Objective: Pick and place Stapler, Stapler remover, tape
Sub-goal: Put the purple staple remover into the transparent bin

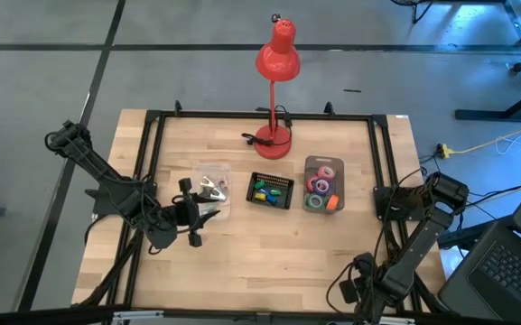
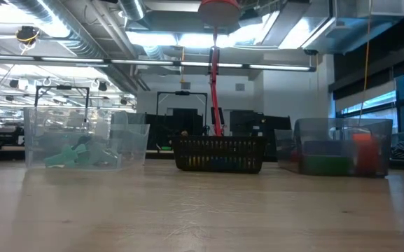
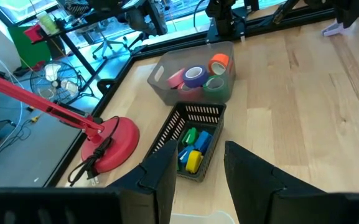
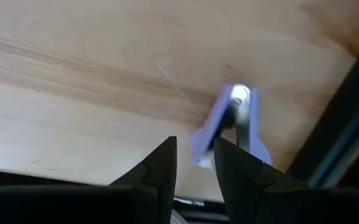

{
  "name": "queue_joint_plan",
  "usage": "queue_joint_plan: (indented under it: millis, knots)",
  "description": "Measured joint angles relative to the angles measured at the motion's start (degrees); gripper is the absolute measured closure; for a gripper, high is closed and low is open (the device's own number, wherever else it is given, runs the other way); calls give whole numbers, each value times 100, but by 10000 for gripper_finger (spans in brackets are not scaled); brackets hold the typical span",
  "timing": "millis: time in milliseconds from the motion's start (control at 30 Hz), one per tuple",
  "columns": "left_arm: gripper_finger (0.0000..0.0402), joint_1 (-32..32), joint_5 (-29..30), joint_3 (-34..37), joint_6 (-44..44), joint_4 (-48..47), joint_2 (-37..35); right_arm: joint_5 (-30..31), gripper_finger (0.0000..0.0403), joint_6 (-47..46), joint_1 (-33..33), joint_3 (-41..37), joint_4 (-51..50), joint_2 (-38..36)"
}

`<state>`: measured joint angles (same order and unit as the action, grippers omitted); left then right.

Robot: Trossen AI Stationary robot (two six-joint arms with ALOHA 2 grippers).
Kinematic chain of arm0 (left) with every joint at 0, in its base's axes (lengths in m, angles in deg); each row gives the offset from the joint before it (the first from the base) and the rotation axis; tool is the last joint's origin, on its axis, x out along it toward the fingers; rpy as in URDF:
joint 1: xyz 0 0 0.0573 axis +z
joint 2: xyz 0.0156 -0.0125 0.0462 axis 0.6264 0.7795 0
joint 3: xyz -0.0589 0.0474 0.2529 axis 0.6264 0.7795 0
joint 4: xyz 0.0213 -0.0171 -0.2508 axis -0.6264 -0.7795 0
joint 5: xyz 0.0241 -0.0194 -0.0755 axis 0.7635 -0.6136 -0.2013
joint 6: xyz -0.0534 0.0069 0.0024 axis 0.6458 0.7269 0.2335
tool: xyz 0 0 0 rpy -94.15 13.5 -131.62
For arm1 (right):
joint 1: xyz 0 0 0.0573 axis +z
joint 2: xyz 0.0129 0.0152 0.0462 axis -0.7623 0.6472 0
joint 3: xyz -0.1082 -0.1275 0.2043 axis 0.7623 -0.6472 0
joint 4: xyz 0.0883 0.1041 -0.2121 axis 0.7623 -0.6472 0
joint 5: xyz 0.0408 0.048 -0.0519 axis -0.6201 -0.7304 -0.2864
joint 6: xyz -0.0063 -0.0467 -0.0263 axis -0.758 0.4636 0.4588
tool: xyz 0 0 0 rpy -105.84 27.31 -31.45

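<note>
Tape is not being held by either claw. Nearest the robot's side of the table [image 1: 269,253], the right gripper [image 4: 195,146] is being held low over bare wood close to the black frame rail [image 4: 335,124]. Its jaws are being kept a narrow way apart and empty, and a small purple-and-metal object [image 4: 232,115], too blurred to be named, is lying just beyond its tips. Further in, the left gripper [image 3: 199,149] is being held above the near edge of the left clear bin [image 1: 213,171], likewise narrowly parted and empty. Metal-coloured pieces [image 1: 210,190] are being stored in that bin. Beside it, coloured blocks are being kept in the black basket [image 3: 167,134]. To its right, in the tape bin [image 3: 160,84], a purple roll [image 3: 195,76], an orange roll [image 3: 219,62], a pink roll [image 3: 178,78] and a green roll [image 3: 214,84] are being kept packed together. Each roll is being judged light, stiff and smooth-sided; a hold across the ring's wall, one finger inside the hollow centre, is being favoured, since neighbours could be dragged along. Farthest back, the red lamp [image 1: 276,63] is being left standing.
</note>
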<state>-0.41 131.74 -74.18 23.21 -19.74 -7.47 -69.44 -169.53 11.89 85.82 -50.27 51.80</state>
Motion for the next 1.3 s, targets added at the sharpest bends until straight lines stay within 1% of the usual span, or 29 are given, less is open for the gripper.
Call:
queue_joint_plan:
  millis: [100,300,467,600,733,867,933,1033,1100,1200,1267,1300]
  knots:
    - [277,0,-2,0,-1,0,0,-192,292,-108,0,0,15,0]
    - [277,0,-5,-1,3,-2,0,-209,294,-118,0,-3,144,18]
    - [277,0,-7,-1,30,-13,0,-300,308,-98,0,-17,261,224]
    - [277,0,-8,1,31,-13,0,-580,331,-16,-7,-13,246,293]
    - [277,0,-9,1,47,-11,0,-691,386,-12,0,-11,230,293]
    - [277,0,-2,1,45,-7,0,-704,396,-12,-3,-11,196,295]
    - [277,0,-2,-1,43,-7,0,-591,399,-5,-4,28,119,301]
    - [277,0,4,0,43,-6,0,-10,400,69,-21,270,-175,319]
    - [277,0,28,-1,43,-4,0,697,401,258,-72,560,-469,319]
    - [277,0,107,-1,45,3,0,2048,401,780,-166,1121,-1005,319]
    - [277,0,171,-1,54,4,0,3180,401,1470,-222,1555,-1148,319]
    - [277,2,192,-1,84,4,0,3837,401,1963,-252,1777,-1178,319]
